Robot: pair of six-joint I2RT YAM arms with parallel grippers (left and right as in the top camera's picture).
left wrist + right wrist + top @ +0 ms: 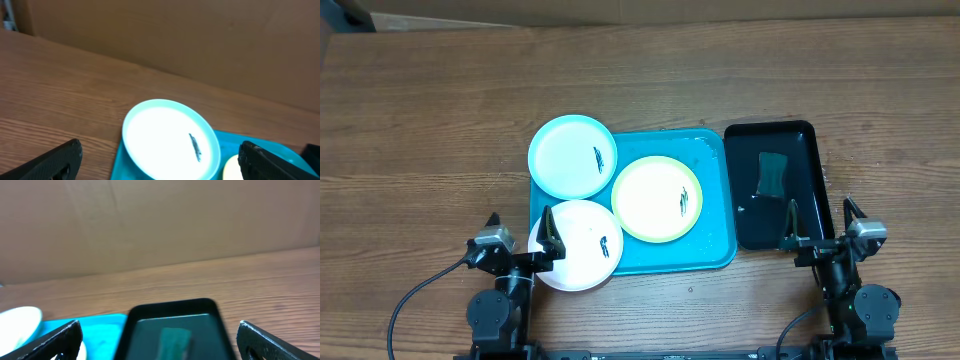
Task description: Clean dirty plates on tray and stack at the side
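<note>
Your white plate [577,245] sits near left, hanging over the rim of the turquoise tray [712,150]. The pale blue plate [572,157] overhangs the far left corner, and the yellow-green plate [657,198] lies at centre. The left gripper [520,228] and right gripper [820,215] stand wide and empty. Press an overhanging edge and that plate may tip off. The sponge [772,173] waits in the black tray [810,130] on the right.

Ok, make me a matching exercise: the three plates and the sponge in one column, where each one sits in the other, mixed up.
Column one:
1. pale blue plate
2. yellow-green plate
3. white plate
4. sponge

Column two:
A. in the black tray
B. near left corner of the turquoise tray, overhanging its rim
C. far left corner of the turquoise tray, overhanging its rim
D. right half of the turquoise tray

Pairs: 1-C, 2-D, 3-B, 4-A
</note>
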